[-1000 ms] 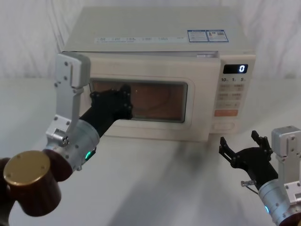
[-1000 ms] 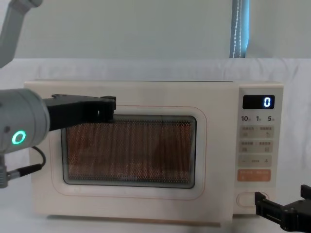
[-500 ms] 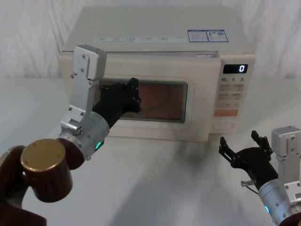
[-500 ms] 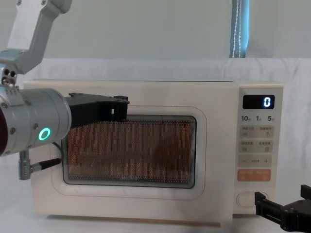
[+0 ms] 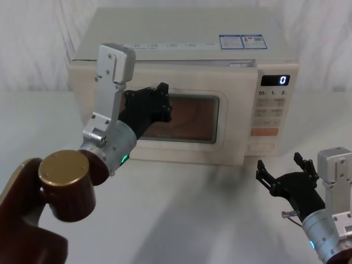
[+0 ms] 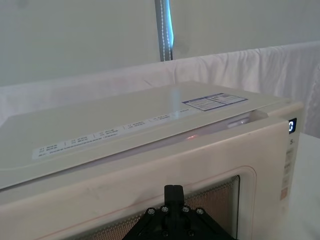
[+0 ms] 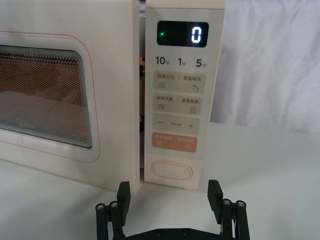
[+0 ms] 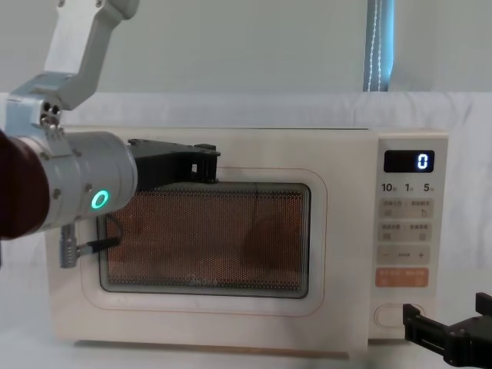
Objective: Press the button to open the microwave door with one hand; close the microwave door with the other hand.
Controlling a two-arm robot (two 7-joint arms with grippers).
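Black-fingered, the right gripper (image 7: 170,200) hung low and near, spread wide and empty, short of the button (image 7: 172,170) at the panel's foot. Farther in, the left gripper (image 5: 159,104) stood against the microwave door (image 5: 181,118); its opening could not be told. Risk: the door showed a gap at its panel edge, so a slipping push might leave it unlatched. Since half a second earlier, the left arm had shifted toward the panel.
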